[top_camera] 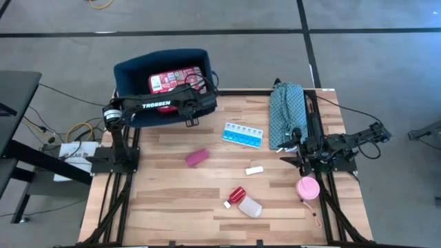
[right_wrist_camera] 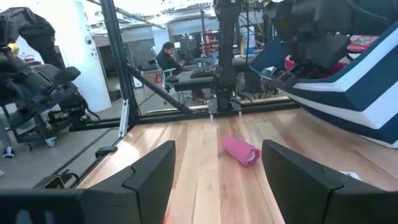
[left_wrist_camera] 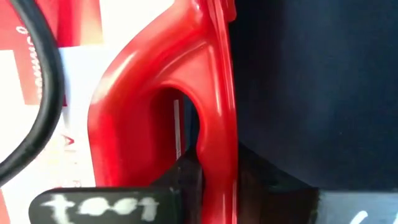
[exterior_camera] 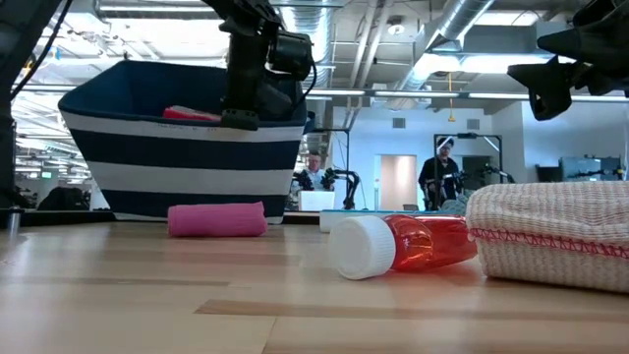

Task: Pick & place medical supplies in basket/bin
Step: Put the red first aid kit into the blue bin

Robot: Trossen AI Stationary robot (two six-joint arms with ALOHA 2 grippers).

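Over the bin [top_camera: 131,72] at the far left, my left gripper [top_camera: 201,84] pinches the case [top_camera: 172,80] handle.
My arm reads "TROSSEN". My right gripper [right_wrist_camera: 216,180] waits at the right edge, fingers apart; block [top_camera: 196,158], organizer [top_camera: 242,135] and bottle [top_camera: 244,202] lie between.

Black left arm [top_camera: 162,105], white TROSSEN lettering, black cables.

Open tabletop [top_camera: 172,186] around magenta block [top_camera: 196,158]
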